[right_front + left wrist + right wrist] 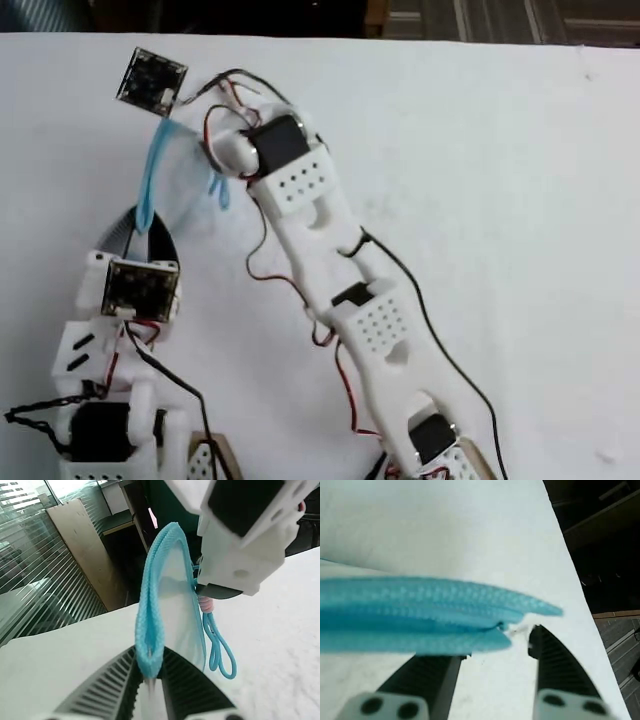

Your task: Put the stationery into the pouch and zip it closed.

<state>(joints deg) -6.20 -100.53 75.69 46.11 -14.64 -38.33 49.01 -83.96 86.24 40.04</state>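
Clamping the pouch (pixel 150 610), the left tool (pixel 150 677) covers its near corner.

The pouch (pixel 420 615) shows edge-on as a long band of light blue woven fabric. Its zip (pixel 410 626) runs down the middle as a darker blue line between two ribbed strips. Where the zip ends, a small pale tab (pixel 518 629) sticks out, and the outer strip runs a little past it to a point.

The gripper (pixel 496 644) has dark ribbed fingers (pixel 555 665) set well apart. One finger passes beneath the pouch. The tip of the other sits just beside the pale tab, though contact cannot be told.

Behind lies the white table (pixel 445 525). Past its edge is a dark floor (pixel 605 555).
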